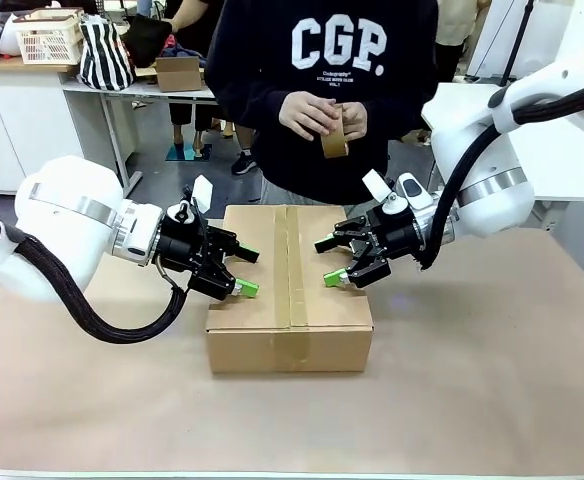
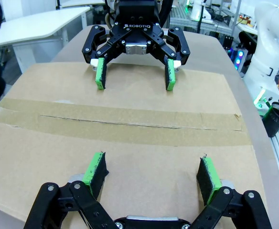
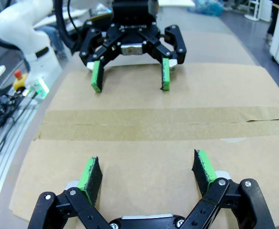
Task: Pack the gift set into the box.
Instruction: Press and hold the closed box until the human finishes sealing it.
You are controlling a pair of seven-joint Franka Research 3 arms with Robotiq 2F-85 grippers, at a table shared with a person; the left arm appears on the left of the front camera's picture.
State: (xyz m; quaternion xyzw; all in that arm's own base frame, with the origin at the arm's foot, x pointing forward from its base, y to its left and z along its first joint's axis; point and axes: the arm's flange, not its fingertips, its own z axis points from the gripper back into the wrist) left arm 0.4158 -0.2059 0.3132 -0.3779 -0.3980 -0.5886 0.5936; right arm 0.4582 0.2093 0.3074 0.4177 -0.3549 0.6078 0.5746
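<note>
Here the box (image 1: 290, 290) sits closed and taped in the middle of the bench (image 1: 472, 380), the left gripper (image 1: 248, 272) wide open over its left edge, the right gripper (image 1: 329, 261) wide open over its right.

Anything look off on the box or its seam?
Nothing serious. The box is shut and taped; the tape has a wrinkle running along it and a ragged end. The left claw and right claw hang open over the top.
</note>
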